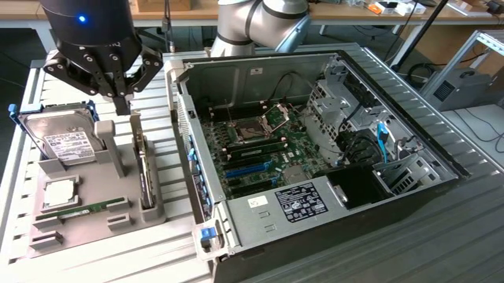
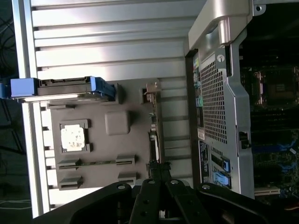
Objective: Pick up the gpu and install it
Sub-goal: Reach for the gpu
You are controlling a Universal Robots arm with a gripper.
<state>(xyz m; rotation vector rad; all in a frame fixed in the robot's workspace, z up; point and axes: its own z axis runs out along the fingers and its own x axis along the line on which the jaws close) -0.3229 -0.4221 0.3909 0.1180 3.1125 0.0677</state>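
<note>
One tool (closed), gpu edge-on; mostly hidden

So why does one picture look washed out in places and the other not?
Wrist view: strong glare bleaches the ribbed table, while the computer case's interior sinks into shadow. Exterior view: light is even, the motherboard is well lit, a blue lamp glows above the gripper.

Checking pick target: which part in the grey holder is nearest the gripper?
The thin dark card on edge, under the gripper; the silver hard drive stands aside.
</note>
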